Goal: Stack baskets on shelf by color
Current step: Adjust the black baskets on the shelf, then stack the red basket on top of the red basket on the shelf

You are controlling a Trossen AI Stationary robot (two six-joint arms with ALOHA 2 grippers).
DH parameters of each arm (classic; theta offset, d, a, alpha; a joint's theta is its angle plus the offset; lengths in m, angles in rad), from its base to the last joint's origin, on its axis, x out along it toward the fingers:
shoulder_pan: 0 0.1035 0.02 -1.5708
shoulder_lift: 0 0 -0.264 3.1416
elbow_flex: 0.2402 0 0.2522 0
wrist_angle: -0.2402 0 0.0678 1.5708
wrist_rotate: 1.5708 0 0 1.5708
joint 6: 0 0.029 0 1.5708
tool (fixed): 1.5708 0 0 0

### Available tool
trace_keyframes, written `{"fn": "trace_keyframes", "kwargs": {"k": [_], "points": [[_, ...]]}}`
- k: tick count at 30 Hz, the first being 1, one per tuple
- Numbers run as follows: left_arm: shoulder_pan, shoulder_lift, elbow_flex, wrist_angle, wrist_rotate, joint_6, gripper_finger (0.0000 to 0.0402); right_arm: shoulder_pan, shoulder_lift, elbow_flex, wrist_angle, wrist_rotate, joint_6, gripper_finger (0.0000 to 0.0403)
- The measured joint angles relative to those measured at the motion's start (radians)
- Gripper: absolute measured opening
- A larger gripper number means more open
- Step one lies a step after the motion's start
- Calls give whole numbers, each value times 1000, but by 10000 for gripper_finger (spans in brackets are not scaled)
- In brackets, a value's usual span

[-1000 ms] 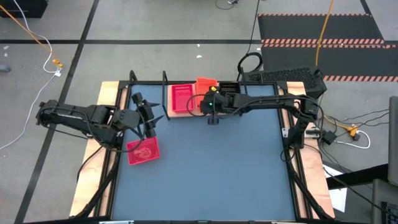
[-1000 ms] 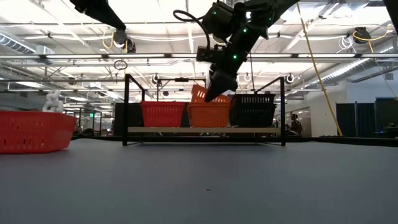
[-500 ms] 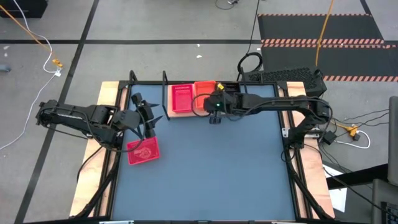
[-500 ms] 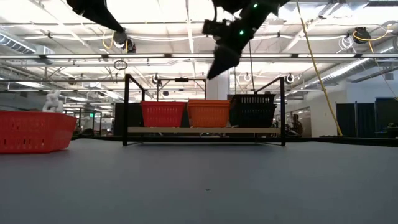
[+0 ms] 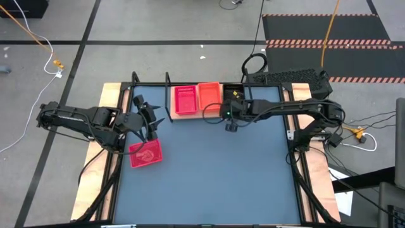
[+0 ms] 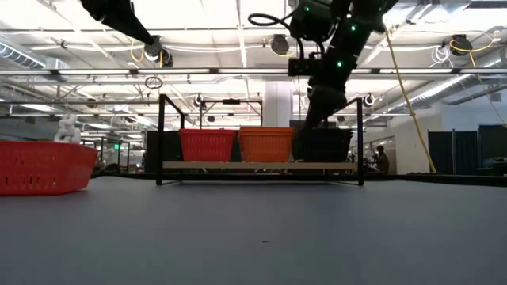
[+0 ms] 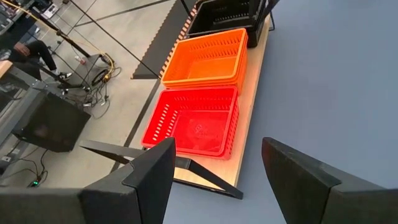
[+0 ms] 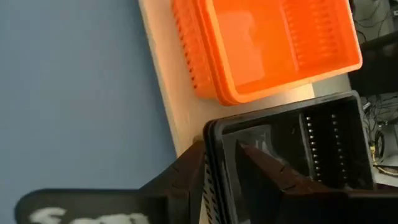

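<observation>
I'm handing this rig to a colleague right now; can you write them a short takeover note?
Left gripper: open, empty, above the table's left side near a loose pinkish-red basket.
Right gripper: fingers straddling the black basket's near wall on the shelf; grip not confirmed.
Done: pinkish-red basket on the shelf, orange stack and black one sit side by side.
Left: move the loose basket onto the pinkish-red one on the shelf.
</observation>
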Motion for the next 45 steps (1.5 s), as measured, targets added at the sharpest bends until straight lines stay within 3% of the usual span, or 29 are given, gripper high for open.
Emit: {"fn": "trace_keyframes", "kwargs": {"k": [13,17,21,25,28,33,38,41,45], "points": [[0,0,0,0,0,8,241,38,-12,-29,105,-8,1,77],[0,-7,0,-31,0,-5,241,79,-17,-28,185,-86,-22,77],[0,-19,0,-61,-1,-32,241,126,-17,-29,323,-209,-104,77],[0,-42,0,-85,-3,-46,241,180,69,-22,672,-265,-239,77],[0,-64,0,-84,-26,-45,241,200,232,100,768,-282,-308,77],[0,-99,1,-81,-62,-45,241,218,528,455,607,-398,-420,78],[0,-125,1,-84,-62,-26,241,262,745,759,402,-365,-576,78],[0,-127,1,-103,-62,-27,241,279,810,839,337,-284,-754,78],[0,-124,1,-124,-62,-26,241,284,858,842,421,-265,-1124,78]]}}
